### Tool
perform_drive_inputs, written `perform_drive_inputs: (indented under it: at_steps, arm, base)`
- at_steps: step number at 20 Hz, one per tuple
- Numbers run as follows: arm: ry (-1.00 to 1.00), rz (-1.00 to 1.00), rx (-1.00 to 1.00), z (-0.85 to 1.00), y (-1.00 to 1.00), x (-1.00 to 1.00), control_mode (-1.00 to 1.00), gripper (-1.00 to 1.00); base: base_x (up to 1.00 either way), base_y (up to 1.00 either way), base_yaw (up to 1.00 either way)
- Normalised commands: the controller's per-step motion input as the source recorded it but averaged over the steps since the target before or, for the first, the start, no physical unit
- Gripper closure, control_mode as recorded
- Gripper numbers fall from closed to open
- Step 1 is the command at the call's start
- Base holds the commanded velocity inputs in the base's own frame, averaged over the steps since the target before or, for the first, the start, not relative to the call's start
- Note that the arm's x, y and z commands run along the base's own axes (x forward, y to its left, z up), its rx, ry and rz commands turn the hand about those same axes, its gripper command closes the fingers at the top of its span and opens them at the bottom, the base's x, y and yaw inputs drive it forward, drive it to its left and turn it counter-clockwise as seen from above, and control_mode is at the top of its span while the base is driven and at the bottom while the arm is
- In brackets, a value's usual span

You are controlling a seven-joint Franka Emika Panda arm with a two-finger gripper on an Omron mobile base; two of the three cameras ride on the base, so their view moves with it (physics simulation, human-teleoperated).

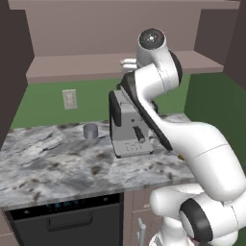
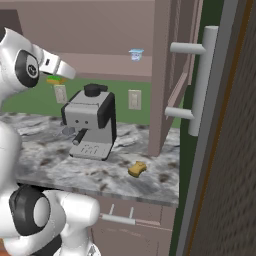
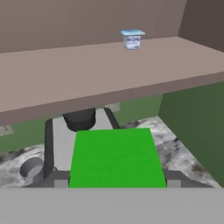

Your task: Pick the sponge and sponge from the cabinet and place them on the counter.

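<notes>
I've got the green sponge [image 3: 116, 157] in the jaws, which stand partly apart and closed on its two sides; in the hand view its flat green face fills the space between the two dark fingertips [image 3: 175, 178], one at each lower corner of the block. It lies level, broad face up toward the camera, long axis running across the jaws from finger to finger. From the right base view I see the same sponge [image 2: 56, 79] as a small green-and-yellow block just under the white hand, held in the air above the coffee machine [image 2: 90, 122], in front of the open cabinet [image 2: 100, 30]. The second sponge [image 2: 137, 169], the tan-yellow one, is lying on the worktop [image 2: 60, 165], in front and to the right of the coffee machine, near the open cabinet door [image 2: 172, 75] with its grey bar handle [image 2: 202, 80]. A small white cup with a blue rim [image 3: 132, 39] stands on the cabinet shelf [image 3: 87, 74], well back. On the marble worktop, left of the machine, sits a small grey cup [image 1: 90, 130]. The wall behind is green, with a pale outlet plate [image 1: 70, 99].
</notes>
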Motion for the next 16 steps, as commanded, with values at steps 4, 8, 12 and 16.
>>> perform_drive_inputs:
  at_steps: [4,8,12,16]
  arm:
    - [0.00,0.07,-0.01,0.00,0.17,-0.65,-1.00,1.00]
    - [0.00,0.07,-0.01,-0.02,0.14,-0.60,-1.00,1.00]
    - [0.00,0.05,-0.02,-0.14,0.18,-0.47,-1.00,1.00]
    - [0.00,0.03,-0.04,-0.25,0.21,-0.33,-1.00,1.00]
  base:
    - [0.00,0.00,0.00]
    - [0.00,0.00,0.00]
    - [0.00,0.00,0.00]
    - [0.00,0.00,0.00]
